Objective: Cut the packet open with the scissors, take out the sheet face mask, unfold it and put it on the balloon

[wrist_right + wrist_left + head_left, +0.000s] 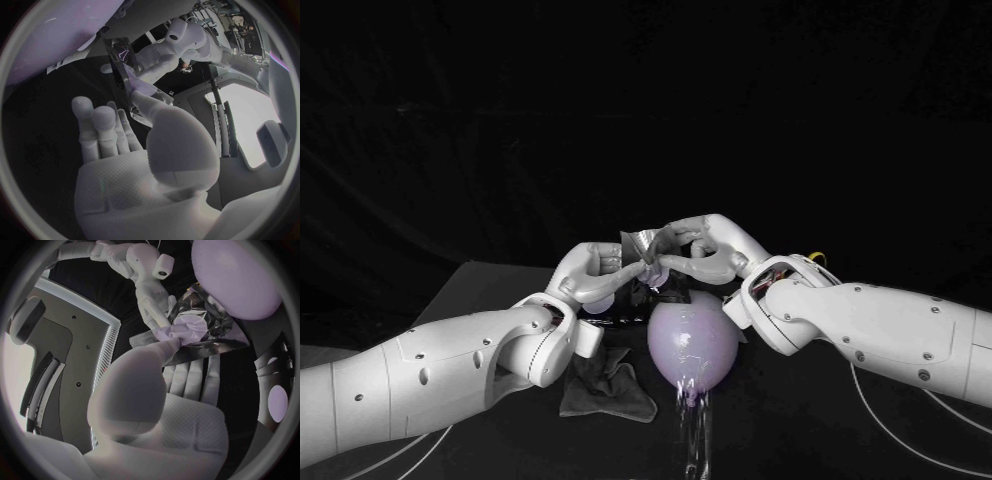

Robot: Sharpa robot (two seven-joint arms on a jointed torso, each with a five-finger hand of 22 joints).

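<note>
Above the pale purple balloon my two hands meet around the silvery packet. My left hand holds the packet by its left side, its thumb pressed on the front. A pale purple, creased round label shows on the packet's front. My right hand reaches in from the other side, and its fingers pinch at the packet. In the right wrist view the packet is edge-on by the right thumb. The balloon stands close beside the packet.
The balloon stands on a clear stand near the table's front. A grey cloth lies crumpled on the black table to the balloon's left. Something dark sits behind the balloon, too hidden to name.
</note>
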